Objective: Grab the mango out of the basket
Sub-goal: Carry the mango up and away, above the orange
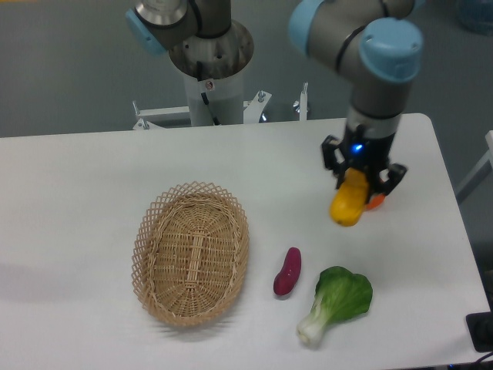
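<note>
Here, right of the frame's centre, the black two-finger gripper [355, 185] pinches the smooth, elongated yellow-orange mango [348, 203] by its upper end, the fruit hanging tilted above the white table [92, 185]. A sliver of the round orange citrus fruit [376, 202] peeks out just behind the mango on its right. The oval tan wicker basket [191, 252] sits at lower left of centre, well apart from the mango. Just right of the basket lies the small purple sweet potato [287, 271], and beside that, toward the lower right, the leafy green bok choy [336, 301].
</note>
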